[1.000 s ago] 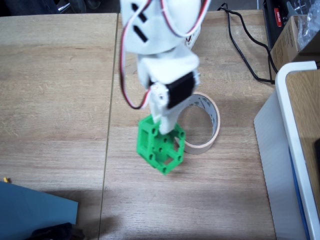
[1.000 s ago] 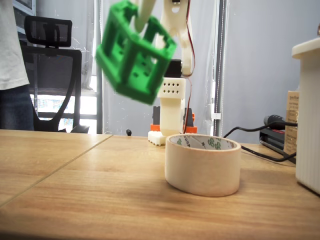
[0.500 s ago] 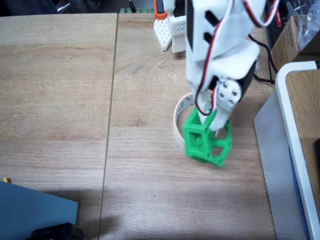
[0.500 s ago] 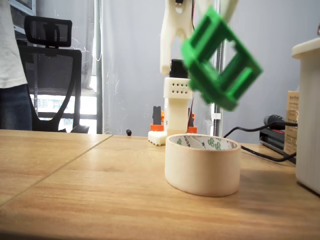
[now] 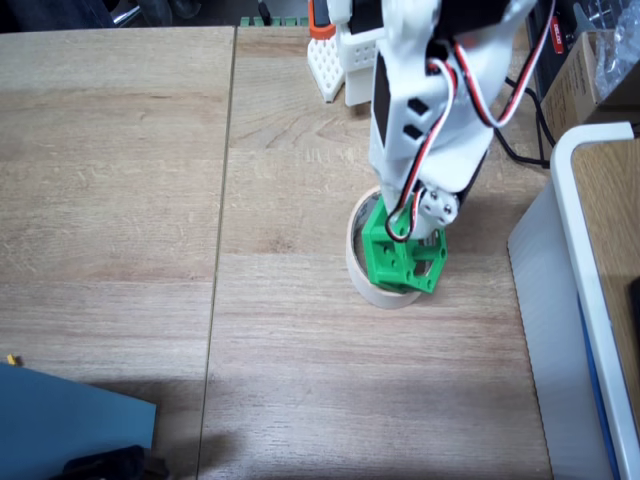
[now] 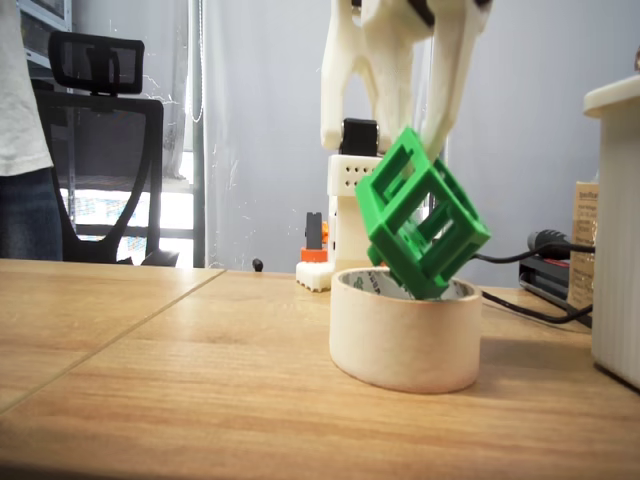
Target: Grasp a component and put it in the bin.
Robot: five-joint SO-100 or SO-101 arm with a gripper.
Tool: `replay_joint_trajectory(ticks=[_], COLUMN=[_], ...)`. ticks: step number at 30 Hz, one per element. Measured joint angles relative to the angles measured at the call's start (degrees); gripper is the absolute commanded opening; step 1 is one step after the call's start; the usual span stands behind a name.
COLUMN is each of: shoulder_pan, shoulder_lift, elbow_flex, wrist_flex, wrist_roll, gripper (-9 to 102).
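Seen low from the bench (image 6: 150, 400), the tool (image 6: 425, 135) comes down from the top edge with its cream fingers (image 6: 448, 90) clamped on the green component (image 6: 420, 215). The component hangs tilted on one corner, its lowest tip dipping just inside the open top of the beige tape-roll bin (image 6: 405, 345). A white box wall (image 6: 615, 230) stands at the right edge and an office chair (image 6: 100, 150) behind on the left.
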Motion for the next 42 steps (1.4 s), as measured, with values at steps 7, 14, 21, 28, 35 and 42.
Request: replay_joint_trajectory(ticks=[7, 14, 21, 28, 35, 42], shoulder_pan=[-0.3, -0.3, -0.3, -0.3, -0.3, -0.3], shoulder_lift=[3.3, 4.6, 4.6, 4.6, 4.6, 4.6], elbow_flex=[1.1, 4.8, 7.4, 7.4, 7.4, 9.7], wrist_flex=[0.0, 0.0, 0.0, 0.0, 0.0, 0.0], wrist_roll=[-0.3, -0.3, -0.1, 0.0, 0.0, -0.1], gripper=[0, 0, 0, 0, 0, 0])
